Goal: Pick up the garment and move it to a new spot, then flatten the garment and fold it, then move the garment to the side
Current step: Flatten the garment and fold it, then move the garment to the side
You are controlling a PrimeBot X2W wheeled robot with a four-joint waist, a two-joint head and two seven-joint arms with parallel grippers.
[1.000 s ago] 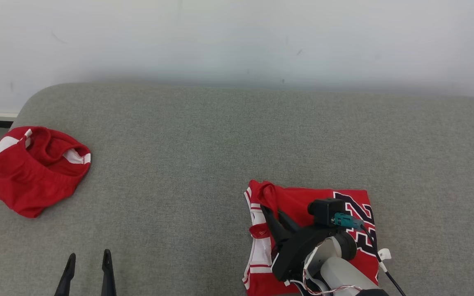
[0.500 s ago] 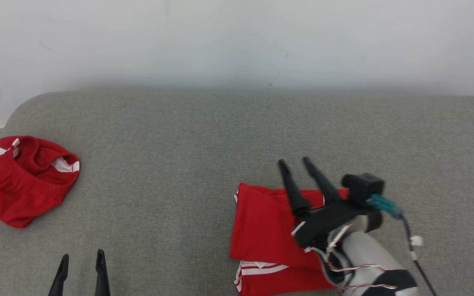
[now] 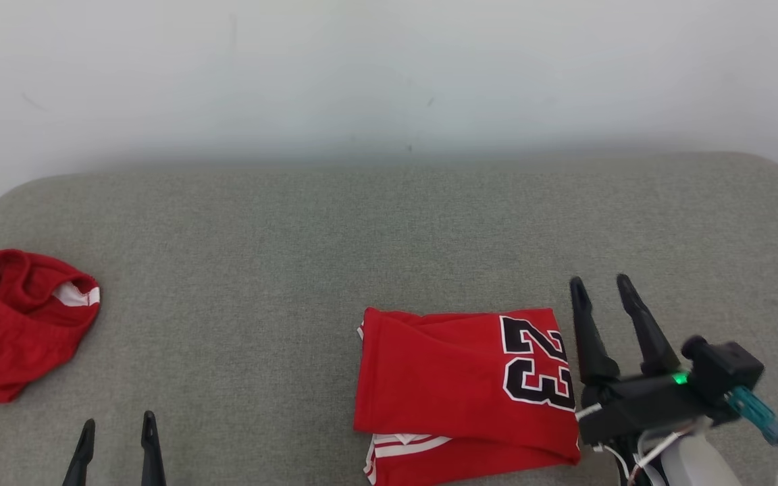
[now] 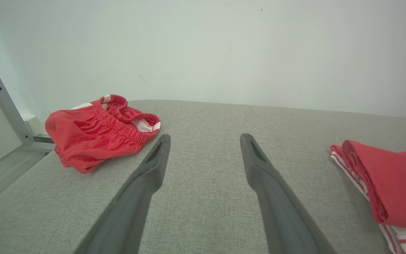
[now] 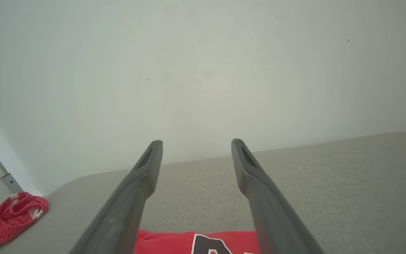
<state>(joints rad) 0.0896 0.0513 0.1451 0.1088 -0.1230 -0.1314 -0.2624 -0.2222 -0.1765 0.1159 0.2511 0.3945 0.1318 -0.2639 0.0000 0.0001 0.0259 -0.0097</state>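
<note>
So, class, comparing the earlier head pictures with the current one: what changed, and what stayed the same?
The right gripper let go of the red jersey, opened and swung off to its right, clear of it. The red jersey now lies folded, its 23 showing. The left gripper stayed open; the red shorts stayed crumpled at the grey cushion's left end. The camera shifted.

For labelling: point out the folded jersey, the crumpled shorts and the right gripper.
folded jersey [image 3: 429, 378], head view, plain red top layer.
crumpled shorts [image 3: 11, 351], head view, red fabric below the waistband.
right gripper [image 3: 598, 279], head view, midway between its fingertips.
</note>
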